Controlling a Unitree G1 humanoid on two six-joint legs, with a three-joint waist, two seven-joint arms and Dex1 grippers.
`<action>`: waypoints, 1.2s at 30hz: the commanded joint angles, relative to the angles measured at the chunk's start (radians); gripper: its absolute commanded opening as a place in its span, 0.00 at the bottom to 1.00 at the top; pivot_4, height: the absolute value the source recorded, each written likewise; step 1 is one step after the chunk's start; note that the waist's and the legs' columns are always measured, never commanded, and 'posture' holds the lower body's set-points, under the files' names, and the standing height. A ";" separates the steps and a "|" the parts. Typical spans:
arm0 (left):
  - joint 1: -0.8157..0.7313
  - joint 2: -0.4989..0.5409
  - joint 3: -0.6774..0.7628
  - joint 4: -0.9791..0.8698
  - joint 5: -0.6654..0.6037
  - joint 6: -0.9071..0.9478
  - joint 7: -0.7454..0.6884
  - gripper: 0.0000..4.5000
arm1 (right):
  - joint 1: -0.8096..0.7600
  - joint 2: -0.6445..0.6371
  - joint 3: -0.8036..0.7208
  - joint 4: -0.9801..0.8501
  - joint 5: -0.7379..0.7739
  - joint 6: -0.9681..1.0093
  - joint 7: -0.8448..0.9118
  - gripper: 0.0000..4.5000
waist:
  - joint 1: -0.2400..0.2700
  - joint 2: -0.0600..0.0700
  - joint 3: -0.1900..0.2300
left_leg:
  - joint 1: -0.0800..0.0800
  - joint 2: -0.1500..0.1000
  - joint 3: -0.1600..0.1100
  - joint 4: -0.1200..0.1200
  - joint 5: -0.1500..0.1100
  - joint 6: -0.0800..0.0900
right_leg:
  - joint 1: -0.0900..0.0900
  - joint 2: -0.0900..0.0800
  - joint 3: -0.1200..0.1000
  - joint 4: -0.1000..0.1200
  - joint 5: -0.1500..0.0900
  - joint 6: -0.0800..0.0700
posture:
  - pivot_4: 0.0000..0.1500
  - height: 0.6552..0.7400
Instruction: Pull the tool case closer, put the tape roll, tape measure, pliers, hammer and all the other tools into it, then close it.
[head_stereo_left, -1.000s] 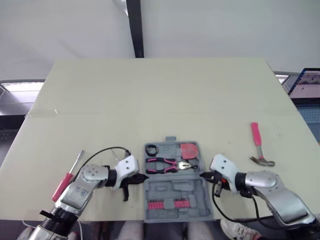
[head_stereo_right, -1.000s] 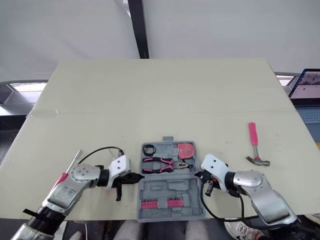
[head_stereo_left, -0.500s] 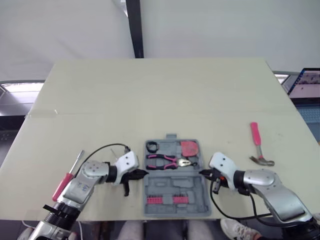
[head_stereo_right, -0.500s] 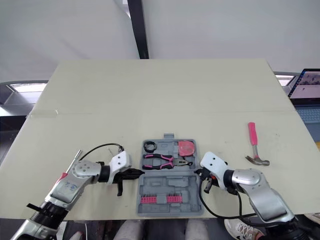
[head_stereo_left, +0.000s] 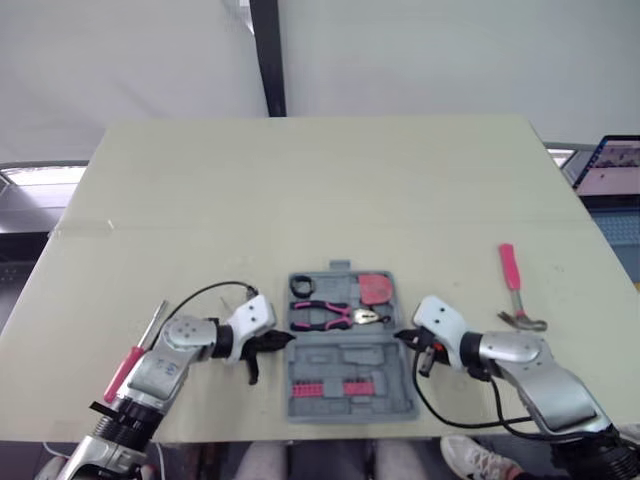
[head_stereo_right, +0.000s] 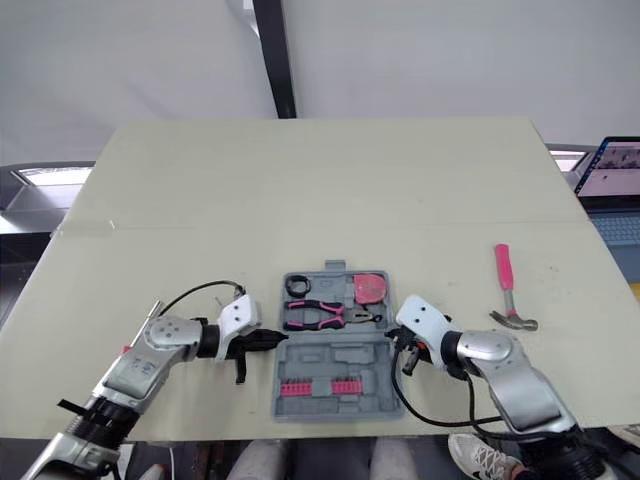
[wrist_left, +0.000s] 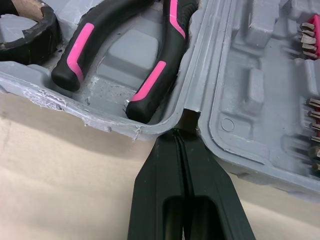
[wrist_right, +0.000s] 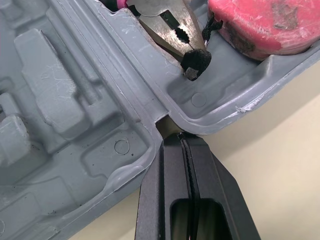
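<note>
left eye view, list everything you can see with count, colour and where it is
table: one, cream, centre
tool case: one, grey, open, table's near edge
tape roll: one, black, case's far-left pocket
pliers: one, pink and black, case's far half
tape measure: one, pink, case's far-right pocket
bits: one row, pink, case's near half
hammer: one, pink handle, table, right of case
screwdriver: one, red handle, table, by left arm
laptop: one, lit screen, beyond table's right edge
left fingers: two, black, shut, at case's left hinge notch
right fingers: two, black, shut, at case's right hinge notch
</note>
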 joint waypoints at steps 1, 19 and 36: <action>-0.027 -0.014 0.033 0.017 0.037 0.006 0.086 0.02 | -0.017 0.027 0.031 -0.013 0.009 -0.032 0.002 0.00 | 0.000 0.000 0.000 | 0.000 0.000 0.000 0.000 0.000 0.000 | 0.000 0.000 0.000 0.000 0.000 0.000 | 1.00 1.00; -0.026 -0.023 0.039 0.016 0.038 0.012 0.103 0.02 | -0.034 0.041 0.035 0.000 -0.005 -0.037 0.005 0.00 | -0.001 0.000 0.000 | 0.000 0.000 0.000 0.000 0.000 0.000 | 0.000 0.000 0.000 0.000 0.000 0.000 | 1.00 1.00; -0.031 -0.021 0.043 0.017 0.039 0.015 0.106 0.02 | -0.048 0.052 0.041 0.013 -0.006 -0.042 0.007 0.00 | -0.001 0.000 0.000 | 0.000 0.000 0.000 0.000 0.000 0.000 | 0.000 0.000 0.000 0.000 0.000 0.000 | 1.00 1.00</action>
